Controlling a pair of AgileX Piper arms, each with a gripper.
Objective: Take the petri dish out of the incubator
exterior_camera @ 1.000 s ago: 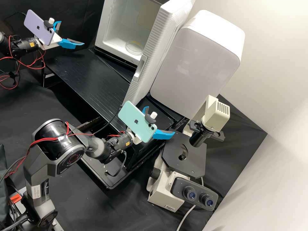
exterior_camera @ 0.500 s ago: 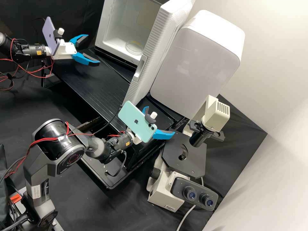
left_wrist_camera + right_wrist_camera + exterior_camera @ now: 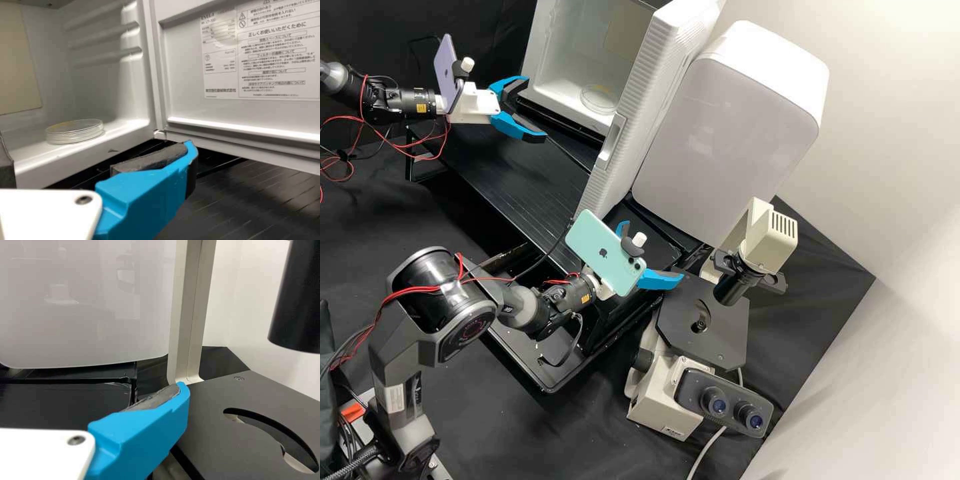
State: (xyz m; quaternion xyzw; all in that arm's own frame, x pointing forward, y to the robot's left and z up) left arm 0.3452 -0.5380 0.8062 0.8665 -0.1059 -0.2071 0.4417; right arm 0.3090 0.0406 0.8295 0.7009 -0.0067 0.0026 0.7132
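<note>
L end effector [image 3: 533,110] wide open, empty, petri dish [image 3: 599,97] in incubator [image 3: 540,60]

Bright, diffuse light fills the high view. The plain white wall [image 3: 893,200] from 1 to 5 o'clock is nearly washed out, and a soft grey diagonal shadow crosses it at 4 o'clock. The matte black cloth [image 3: 540,427] swallows light from 6 to 9 o'clock. The large glossy white rounded housing [image 3: 727,127] carries faint mirrored shapes, and these are plainer in the right wrist view. In the left wrist view the white incubator cavity [image 3: 100,90] is palely, evenly lit, and the ribbed black bench [image 3: 260,200] shows streaks of sheen.
</note>
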